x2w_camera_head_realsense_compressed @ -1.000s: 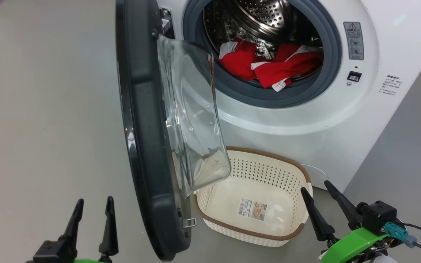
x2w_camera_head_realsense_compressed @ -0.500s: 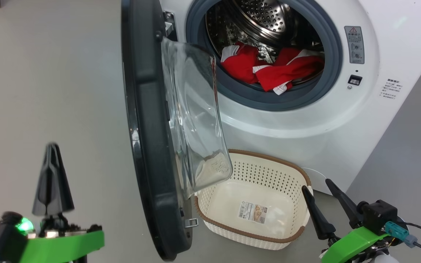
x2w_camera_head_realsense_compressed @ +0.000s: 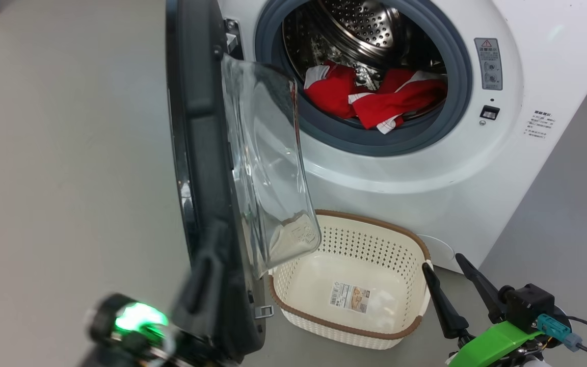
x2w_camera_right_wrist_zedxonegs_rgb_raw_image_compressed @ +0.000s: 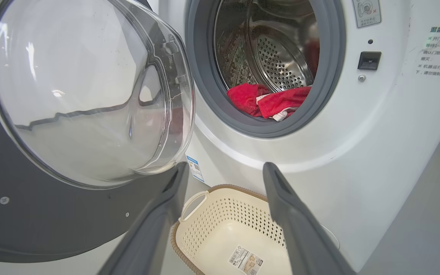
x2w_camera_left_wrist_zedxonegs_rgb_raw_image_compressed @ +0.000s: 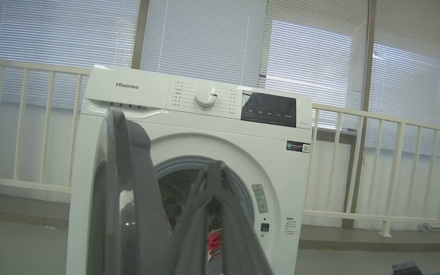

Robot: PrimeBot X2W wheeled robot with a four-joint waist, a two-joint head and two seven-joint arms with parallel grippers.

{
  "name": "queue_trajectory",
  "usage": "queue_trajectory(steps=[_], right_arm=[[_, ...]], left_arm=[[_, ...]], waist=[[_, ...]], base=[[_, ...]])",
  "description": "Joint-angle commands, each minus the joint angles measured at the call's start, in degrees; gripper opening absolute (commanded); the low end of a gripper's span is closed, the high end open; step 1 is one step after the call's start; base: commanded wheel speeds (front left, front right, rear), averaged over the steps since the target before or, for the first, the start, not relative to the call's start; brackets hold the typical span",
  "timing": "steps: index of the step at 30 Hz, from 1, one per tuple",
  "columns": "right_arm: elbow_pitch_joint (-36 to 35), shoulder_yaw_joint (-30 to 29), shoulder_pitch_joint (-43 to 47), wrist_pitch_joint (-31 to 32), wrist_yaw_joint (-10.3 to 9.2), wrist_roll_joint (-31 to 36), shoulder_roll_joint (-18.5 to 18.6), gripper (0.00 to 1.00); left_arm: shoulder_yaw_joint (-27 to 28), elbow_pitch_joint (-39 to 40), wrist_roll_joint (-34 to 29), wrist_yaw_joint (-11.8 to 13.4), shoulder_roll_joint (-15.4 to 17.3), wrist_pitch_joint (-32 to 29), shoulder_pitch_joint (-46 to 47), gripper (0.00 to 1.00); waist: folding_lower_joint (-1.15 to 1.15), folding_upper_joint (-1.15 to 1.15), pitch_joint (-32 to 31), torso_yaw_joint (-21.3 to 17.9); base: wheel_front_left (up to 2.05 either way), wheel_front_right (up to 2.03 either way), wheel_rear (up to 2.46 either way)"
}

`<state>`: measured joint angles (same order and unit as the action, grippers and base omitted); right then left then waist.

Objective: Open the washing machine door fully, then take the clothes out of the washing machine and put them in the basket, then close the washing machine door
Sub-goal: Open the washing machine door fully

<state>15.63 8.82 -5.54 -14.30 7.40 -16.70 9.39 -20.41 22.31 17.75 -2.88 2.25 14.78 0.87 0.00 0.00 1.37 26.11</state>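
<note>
The washing machine door (x2w_camera_head_realsense_compressed: 199,153), a large round panel with a wide glossy black rim and a bulging clear glass bowl (x2w_camera_head_realsense_compressed: 268,168), stands open on its hinge at the left side of the opening. In the head view it is seen nearly edge-on, roughly square to the machine's front, with the glass bowl facing right. In that view the bowl's lower end overlaps the near left corner of the basket.

The washing machine (x2w_camera_head_realsense_compressed: 426,168), a white front-loading box with a grey rubber ring (x2w_camera_head_realsense_compressed: 375,143) round a perforated steel drum (x2w_camera_head_realsense_compressed: 370,20), has its opening uncovered. The clothes (x2w_camera_head_realsense_compressed: 380,102), bright red garments with white stripes and trim, lie at the bottom front of the drum against the ring. One white-edged corner hangs onto the ring's lower lip.

The basket (x2w_camera_head_realsense_compressed: 375,220), small, cream, of perforated plastic with a brown woven-look rim, sits on the grey floor (x2w_camera_head_realsense_compressed: 69,153) just before the machine, below the opening. A paper label (x2w_camera_head_realsense_compressed: 351,295) lies on its bottom.

The left gripper (x2w_camera_left_wrist_zedxonegs_rgb_raw_image_compressed: 213,170) has its two dark fingers pressed together to a point, gripping nothing. In the head view it is blurred and overlaps the lower outer edge of the door; contact cannot be determined. A green light (x2w_camera_head_realsense_compressed: 138,316) glows at its wrist.

The right gripper (x2w_camera_head_realsense_compressed: 442,261) has its fingers spread apart and holds nothing. It sits low at the right, just beside the basket's right end, pointing toward the machine.
</note>
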Motion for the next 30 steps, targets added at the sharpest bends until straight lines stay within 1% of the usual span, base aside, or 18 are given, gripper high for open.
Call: queue_trajectory(steps=[1,3,6,10,12,19,26,30], right_arm=[[-1.30,1.38,-0.41,-0.70,0.09,0.47,0.41,1.00],[-1.22,1.43,-0.50,-0.70,0.09,0.43,0.47,1.00],[-1.27,1.36,-0.57,-0.70,0.09,0.40,0.50,1.00],[-1.33,1.33,-0.56,-0.70,0.09,0.47,0.55,1.00],[-1.33,1.41,-0.57,-0.70,0.09,0.49,0.57,1.00],[-1.14,1.86,-0.83,-0.70,0.09,0.24,0.71,1.00],[-1.28,1.61,-0.91,-0.70,0.09,0.25,0.86,1.00],[-1.39,1.64,-1.02,-0.70,0.09,0.40,0.85,1.00]], left_arm=[[-1.23,0.29,0.98,-0.68,0.63,0.22,0.17,0.00],[-4.22,-1.97,1.76,-1.12,0.63,-0.03,-0.52,0.00],[-7.26,-5.73,3.57,-1.38,0.63,-1.16,-0.96,0.00],[-8.77,-9.33,5.25,-1.31,0.63,-2.83,-0.99,0.00],[-9.11,-11.37,6.62,-0.89,0.63,-3.92,-1.04,0.00],[-8.01,-15.82,7.72,1.54,0.65,-5.34,-0.94,0.00],[-6.16,-17.23,7.74,3.78,0.93,-5.19,-1.09,0.00],[-4.20,-17.37,7.78,5.49,1.50,-4.70,-1.52,0.00]], waist=[[0.00,0.00,0.05,-0.01],[0.00,0.00,0.04,-0.07],[0.00,0.00,-0.02,-0.06],[0.00,0.00,-0.03,0.04],[0.00,0.00,-0.02,0.10],[0.00,0.00,0.16,0.35],[0.00,0.00,0.33,0.84],[0.00,0.00,0.39,1.15]], base=[[0.00,0.00,0.00],[0.00,0.00,0.00],[0.00,0.00,0.00],[0.00,0.00,0.00],[0.00,0.00,0.00],[0.00,0.00,0.00],[0.00,0.00,0.00],[0.00,0.00,0.00]])
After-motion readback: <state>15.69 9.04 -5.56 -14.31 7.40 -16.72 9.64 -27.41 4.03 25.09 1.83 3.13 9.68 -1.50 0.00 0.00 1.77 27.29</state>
